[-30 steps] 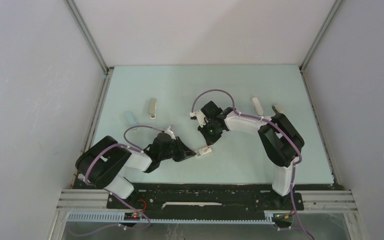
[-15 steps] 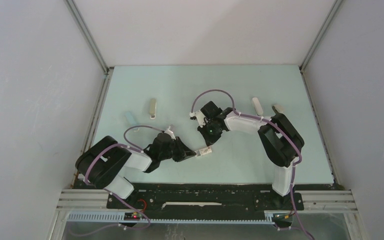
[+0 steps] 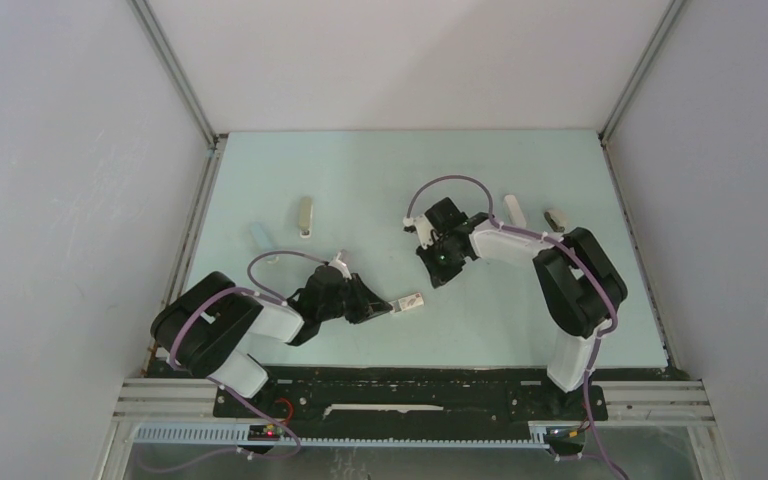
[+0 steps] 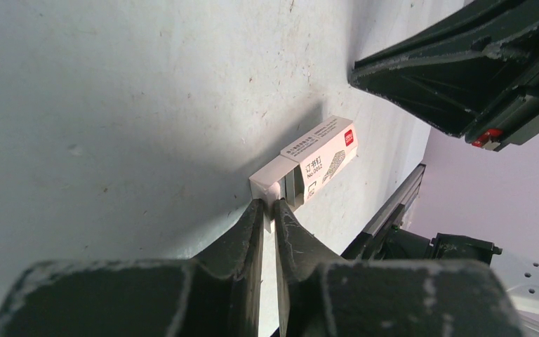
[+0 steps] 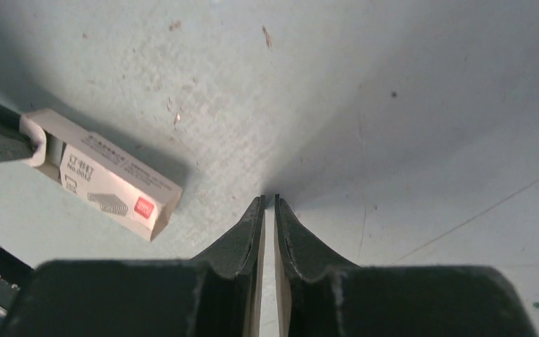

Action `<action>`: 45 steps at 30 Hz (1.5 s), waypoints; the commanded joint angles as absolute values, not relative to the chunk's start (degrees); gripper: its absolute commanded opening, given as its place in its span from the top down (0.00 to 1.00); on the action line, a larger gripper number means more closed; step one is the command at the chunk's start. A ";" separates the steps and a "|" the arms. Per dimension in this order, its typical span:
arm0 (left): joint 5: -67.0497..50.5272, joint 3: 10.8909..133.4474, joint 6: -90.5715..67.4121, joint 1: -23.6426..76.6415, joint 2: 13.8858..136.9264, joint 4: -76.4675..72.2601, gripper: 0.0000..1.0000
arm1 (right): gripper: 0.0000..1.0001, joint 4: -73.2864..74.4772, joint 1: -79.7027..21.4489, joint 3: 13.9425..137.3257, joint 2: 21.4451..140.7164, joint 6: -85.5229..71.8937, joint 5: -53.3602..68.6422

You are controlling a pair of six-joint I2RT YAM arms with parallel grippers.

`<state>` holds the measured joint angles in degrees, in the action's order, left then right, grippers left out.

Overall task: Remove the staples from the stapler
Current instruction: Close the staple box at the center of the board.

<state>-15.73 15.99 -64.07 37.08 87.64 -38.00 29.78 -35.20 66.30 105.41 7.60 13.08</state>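
Seen from above, a pale mint table [image 3: 360,170] fills the middle of a booth closed in by plain grey-white panels. The back wall [image 3: 410,60] stands at 12 o'clock, the left wall [image 3: 60,200] at 9 o'clock and the right wall [image 3: 740,200] at 3 o'clock. Bare metal posts [image 3: 175,75] run along the corners at 11 and 1 o'clock. At 6 o'clock a black strip [image 3: 410,385] edges the table, with silver rails [image 3: 160,400] and a white slotted cable duct [image 3: 410,438] just below it. Soft, even light falls on the table, which up close shows specks, scuffs and a thin scratch [image 5: 463,227].
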 commanded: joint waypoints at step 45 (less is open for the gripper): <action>-16.54 19.57 -63.58 37.44 86.91 -38.10 0.85 | 0.83 27.24 -40.56 61.75 102.73 5.67 15.23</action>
